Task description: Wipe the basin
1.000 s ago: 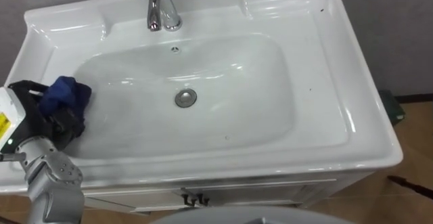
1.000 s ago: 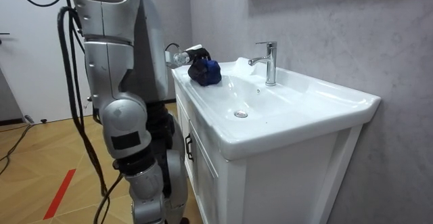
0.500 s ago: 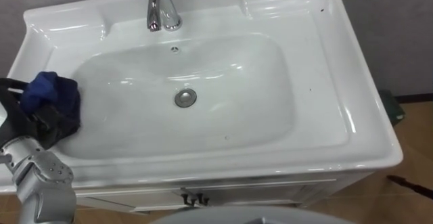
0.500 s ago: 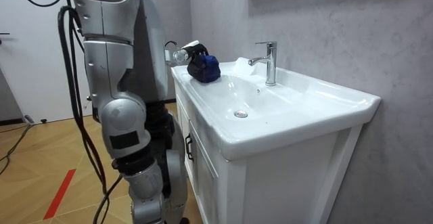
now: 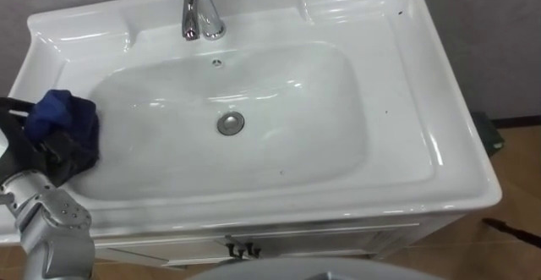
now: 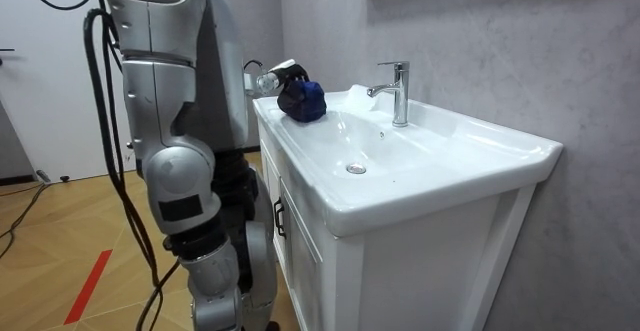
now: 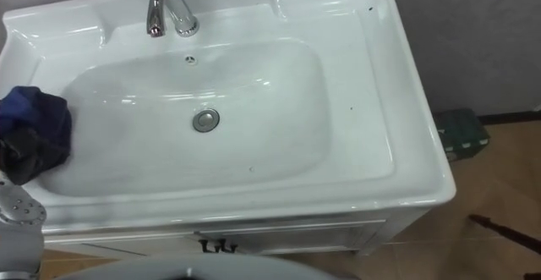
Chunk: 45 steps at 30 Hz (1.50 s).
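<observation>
Grey wall behind, white basin [image 5: 406, 102] on a cabinet. Tap [image 5: 196, 9] at the back edge, drain [image 5: 230, 123] mid-bowl. My left hand [image 5: 69, 151] is clenched round the blue cloth [image 5: 56, 111] at the bowl's left edge. It's bunched, prob. to give a thick pad w/ enough grip for wiping.

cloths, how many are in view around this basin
1: a blue cloth, bunched in the left hand at the left rim of the basin. Anything inside the cabinet below is hidden, so more could be there.
</observation>
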### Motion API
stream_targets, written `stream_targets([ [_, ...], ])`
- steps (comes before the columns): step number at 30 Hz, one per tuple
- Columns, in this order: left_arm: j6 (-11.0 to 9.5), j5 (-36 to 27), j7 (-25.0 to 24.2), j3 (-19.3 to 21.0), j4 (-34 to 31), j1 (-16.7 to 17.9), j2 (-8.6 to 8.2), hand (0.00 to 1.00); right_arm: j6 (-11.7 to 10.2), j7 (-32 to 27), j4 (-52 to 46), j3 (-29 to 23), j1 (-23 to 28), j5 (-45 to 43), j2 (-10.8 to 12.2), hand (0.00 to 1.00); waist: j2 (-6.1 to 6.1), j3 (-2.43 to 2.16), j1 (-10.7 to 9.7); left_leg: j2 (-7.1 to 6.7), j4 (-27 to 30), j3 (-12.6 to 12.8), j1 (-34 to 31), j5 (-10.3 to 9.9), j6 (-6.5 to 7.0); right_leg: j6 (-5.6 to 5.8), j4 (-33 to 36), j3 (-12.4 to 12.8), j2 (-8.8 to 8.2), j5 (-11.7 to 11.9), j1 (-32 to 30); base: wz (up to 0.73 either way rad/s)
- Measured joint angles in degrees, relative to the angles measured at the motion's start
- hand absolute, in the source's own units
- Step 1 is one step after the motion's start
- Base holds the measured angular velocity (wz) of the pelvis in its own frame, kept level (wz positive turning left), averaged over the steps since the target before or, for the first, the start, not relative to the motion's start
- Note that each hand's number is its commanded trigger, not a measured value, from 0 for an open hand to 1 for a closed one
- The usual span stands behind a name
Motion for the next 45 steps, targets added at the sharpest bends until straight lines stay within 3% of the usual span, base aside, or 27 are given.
stream_targets([
  [8,0.0,-2.1,0.9,6.8,0.0,-1.5,0.41,1.00,0.0,-1.4,0.0,-1.8,0.7,1.1,0.0,0.00,0.86,-0.33,1.2,-0.04,0.0,0.0,0.0,0.0,0.00,0.00,-0.1,0.4,-0.02,0.0,0.0,-0.02],
  [17,0.0,-2.1,4.6,12.1,0.0,-1.6,1.60,1.00,0.0,-1.7,-1.5,-2.2,1.9,1.2,-0.2,0.00,1.86,-0.10,3.5,-0.11,0.4,-0.2,-0.3,0.0,0.00,0.00,-0.1,0.2,-0.02,0.0,0.0,0.00],
  [21,0.8,-2.1,4.6,12.3,-1.2,-1.6,1.67,1.00,0.0,-1.6,-1.9,-2.2,2.2,1.2,-0.2,0.00,2.11,-0.32,4.5,-0.11,1.1,-0.4,-1.3,0.0,0.00,0.00,-0.1,-0.2,-0.02,0.0,-0.8,0.05],
  [28,1.3,-2.1,4.4,12.3,-1.4,-1.6,1.66,1.00,0.9,-1.5,-2.0,-2.2,2.4,1.4,-0.2,0.00,1.80,-0.27,4.7,-0.11,1.1,-0.4,-1.4,0.0,0.00,-0.01,0.1,-0.6,-0.01,0.0,-0.8,0.02],
  [34,2.3,-2.1,2.4,12.2,2.0,-1.5,1.63,0.99,1.3,-0.2,-2.0,-2.1,2.5,1.8,-0.2,0.00,1.14,-0.34,4.6,-0.08,0.9,-0.1,-1.2,0.0,0.00,-0.01,0.3,-0.1,-0.02,0.0,-0.8,-0.03],
  [35,2.6,-2.3,2.1,12.0,2.9,-1.5,1.63,0.87,1.3,0.1,-2.0,-2.0,2.5,1.8,-0.2,0.00,0.94,-0.33,4.6,-0.07,0.9,-0.2,-1.2,0.0,0.02,-0.01,0.3,-0.1,-0.02,0.0,-0.8,0.00],
  [36,2.6,-2.4,1.6,11.9,3.4,-1.4,1.58,0.57,1.3,0.3,-2.0,-2.0,2.5,1.9,-0.2,0.00,0.79,-0.35,4.6,-0.07,1.0,-0.2,-1.2,0.0,0.04,-0.01,0.4,-0.1,-0.02,0.0,-0.8,0.00],
  [37,2.6,-2.5,1.6,11.7,3.5,-1.3,1.58,0.40,1.3,0.3,-1.9,-2.0,2.5,2.0,-0.2,0.00,0.74,-0.37,4.6,-0.06,1.0,-0.2,-1.2,-0.1,0.06,-0.01,0.4,-0.1,-0.02,0.0,-0.8,0.00],
  [38,2.6,-2.5,1.6,11.3,3.8,-1.1,1.57,0.14,1.3,0.4,-1.9,-2.0,2.5,2.1,-0.3,0.00,0.49,-0.29,4.6,-0.06,1.0,-0.2,-1.1,-0.1,0.10,-0.01,0.5,-0.1,-0.03,0.0,-0.7,-0.03],
  [39,2.6,-2.5,1.6,10.9,4.0,-0.7,1.53,0.00,1.3,0.4,-2.0,-2.0,2.5,2.0,-0.5,0.00,0.49,-0.26,4.6,0.00,1.0,-0.2,-1.0,-0.1,0.17,-0.01,0.9,0.1,-0.03,0.0,-0.8,-0.04],
  [45,2.7,-2.5,1.9,10.8,4.3,-0.5,1.46,0.00,1.4,0.4,-4.8,-2.1,3.4,1.4,-1.3,0.00,0.88,-0.11,4.3,0.02,1.7,0.0,-1.2,-0.3,0.35,0.12,0.8,0.6,-0.03,-0.1,-0.9,-0.01],
])
